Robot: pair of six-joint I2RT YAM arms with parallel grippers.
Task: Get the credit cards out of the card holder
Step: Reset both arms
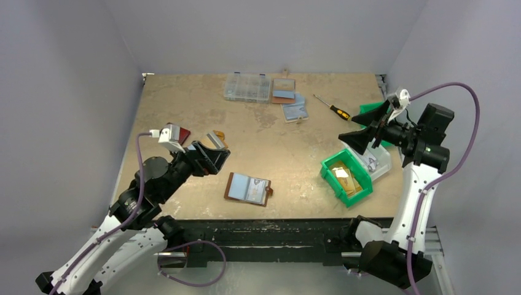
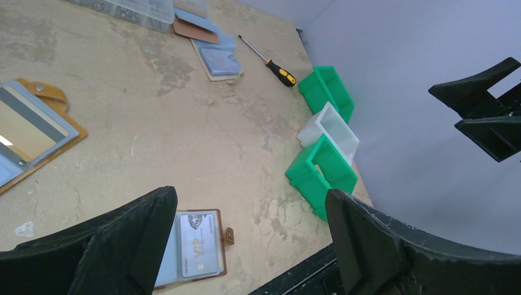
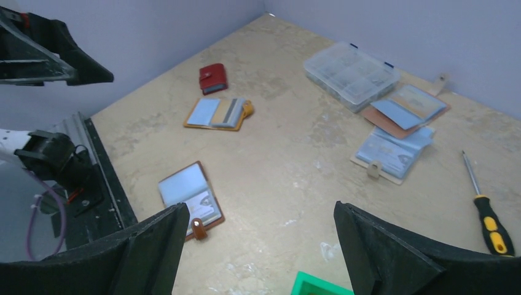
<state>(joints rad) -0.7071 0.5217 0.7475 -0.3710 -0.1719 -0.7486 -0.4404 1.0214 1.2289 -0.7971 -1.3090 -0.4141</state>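
Brown leather is seen lying open near the middle of the near edge of the table (image 1: 279, 144): the card holder (image 1: 248, 188) is spread flat, with its pale bluish sleeves turned upward and its snap tab pointed towards the right edge. In the left wrist view a pale card with gold lettering is shown in one of its sleeves. Gold-orange credit cards (image 1: 344, 176) are stacked in a green bin (image 1: 329, 174), which is set beside the right edge, towards the near right corner. A white bin (image 1: 382, 161) is placed just behind it, and a second green bin (image 1: 368, 109) is partly hidden further back.

The left gripper (image 1: 214, 152) is held in the air over the left part of the table with its fingers spread wide (the card holder lies below and apart from it). The right gripper (image 1: 367, 126) is raised by the right edge, over the bins, and its fingers are likewise parted as far as can be seen.

A dark red wallet (image 1: 179, 133) and another brown holder (image 1: 217, 136) with a gold card are laid near the left edge. Along the far edge a clear compartment box (image 1: 247, 87) is set, with two more open holders (image 1: 289, 98) beside it, and a screwdriver (image 1: 333, 109) is laid towards the far right corner.
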